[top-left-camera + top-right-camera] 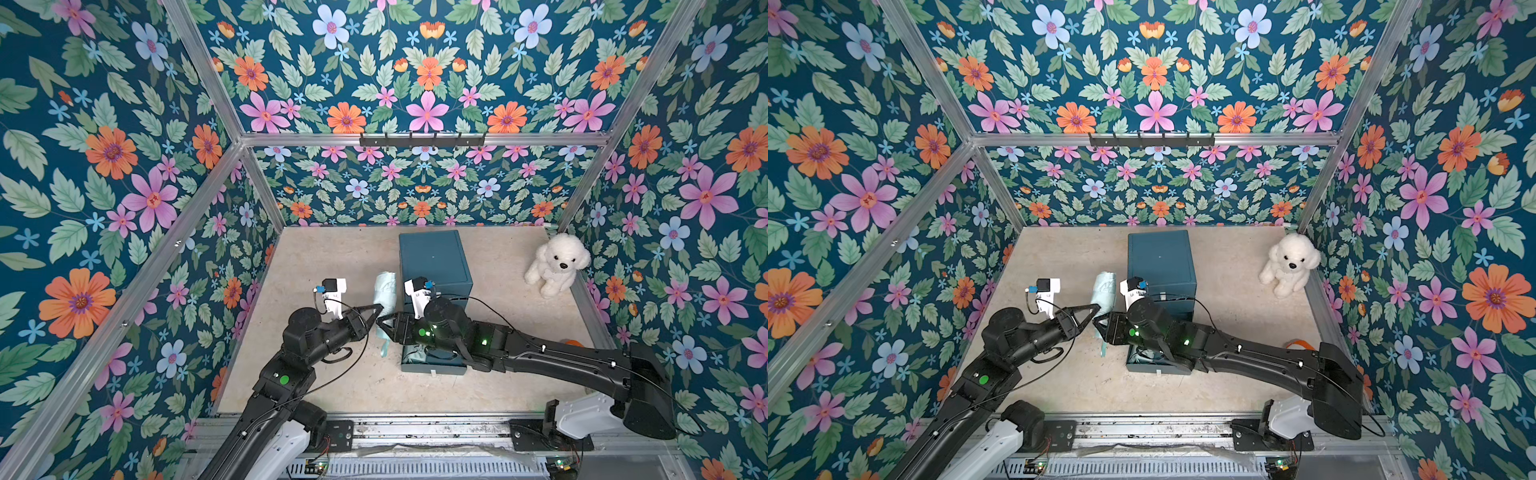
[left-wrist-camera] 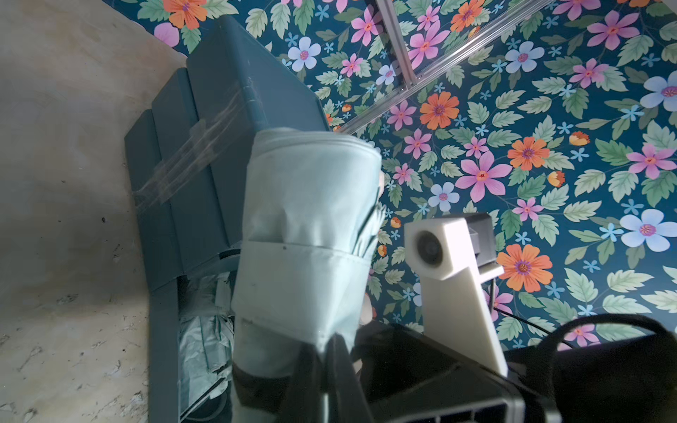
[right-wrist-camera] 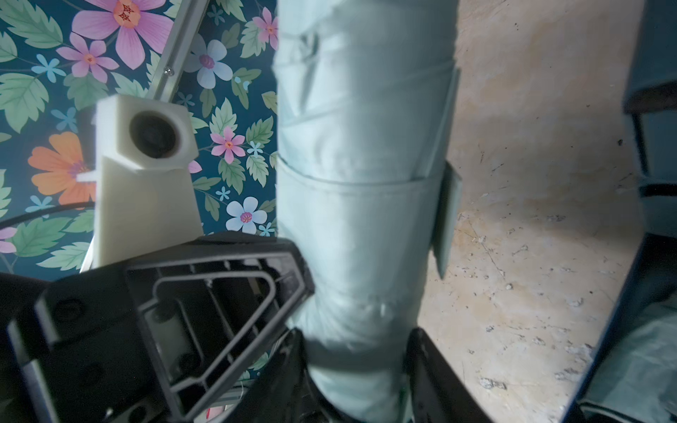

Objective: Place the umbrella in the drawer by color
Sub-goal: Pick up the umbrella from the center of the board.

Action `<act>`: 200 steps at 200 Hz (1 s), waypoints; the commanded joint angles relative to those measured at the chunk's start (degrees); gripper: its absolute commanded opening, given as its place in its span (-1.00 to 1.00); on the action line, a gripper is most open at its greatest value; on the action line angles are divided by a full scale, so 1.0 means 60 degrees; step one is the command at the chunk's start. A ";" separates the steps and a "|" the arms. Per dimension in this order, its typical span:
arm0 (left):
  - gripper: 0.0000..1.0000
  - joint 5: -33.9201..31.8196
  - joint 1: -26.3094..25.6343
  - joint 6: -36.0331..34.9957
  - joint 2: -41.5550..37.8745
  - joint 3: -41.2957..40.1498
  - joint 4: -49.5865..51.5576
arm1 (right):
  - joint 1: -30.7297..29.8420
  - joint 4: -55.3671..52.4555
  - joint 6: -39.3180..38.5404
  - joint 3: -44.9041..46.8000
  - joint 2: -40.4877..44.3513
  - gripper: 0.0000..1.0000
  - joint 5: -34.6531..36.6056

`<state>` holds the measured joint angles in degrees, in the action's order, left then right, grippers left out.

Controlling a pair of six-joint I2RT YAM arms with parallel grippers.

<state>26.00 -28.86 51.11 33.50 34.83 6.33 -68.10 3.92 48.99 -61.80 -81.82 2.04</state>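
Observation:
A pale mint folded umbrella [image 1: 384, 291] [image 1: 1104, 291] is held level off the floor, just left of the teal cabinet [image 1: 432, 257]. My right gripper [image 1: 384, 326] [image 3: 356, 351] is closing on its near part, one finger on each side. My left gripper [image 1: 377, 308] [image 2: 326, 351] is shut, and its tip pinches the edge of the umbrella's cover [image 2: 307, 219]. The cabinet's bottom drawer [image 1: 432, 368] [image 1: 1158, 369] is pulled open under my right arm. Pale mint fabric [image 2: 205, 340] lies inside it.
A white plush dog [image 1: 557, 264] sits at the back right corner. Something orange [image 1: 1300, 344] shows behind my right arm near the right wall. A black hook rail [image 1: 422, 139] hangs on the back wall. Floral walls close in three sides.

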 commanded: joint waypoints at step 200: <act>0.10 -0.1605 -0.0389 -0.0907 0.1543 -0.0093 -0.0150 | 0.0028 0.2790 0.2432 0.5013 0.3097 -1.00 0.0053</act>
<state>17.93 -31.07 47.55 40.40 35.57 5.17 -67.77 11.33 56.18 -38.44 -66.41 2.90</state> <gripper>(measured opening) 0.559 0.173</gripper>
